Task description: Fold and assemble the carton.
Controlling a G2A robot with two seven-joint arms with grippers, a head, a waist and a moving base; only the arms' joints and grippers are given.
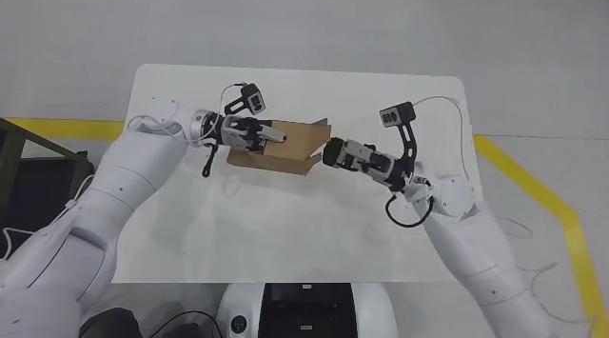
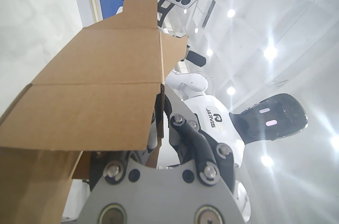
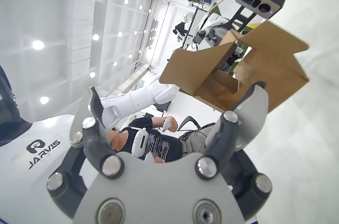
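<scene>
A brown carton (image 1: 285, 148) is held up, partly unfolded, above the middle of the white table (image 1: 285, 233), with its flaps standing loose. My left gripper (image 1: 271, 134) is at the carton's left end. In the left wrist view this gripper (image 2: 162, 108) is shut on the edge of a carton (image 2: 100, 71) wall, and one finger is hidden behind the cardboard. My right gripper (image 1: 328, 154) is at the carton's right end. In the right wrist view it (image 3: 173, 99) stands open facing the carton's open end (image 3: 225, 76), with one finger (image 3: 255, 99) against a lower flap.
Bare table surface lies in front of and behind the carton. A dark frame (image 1: 19, 152) stands off the table's left side. Yellow floor tape (image 1: 542, 195) runs past the table's right side.
</scene>
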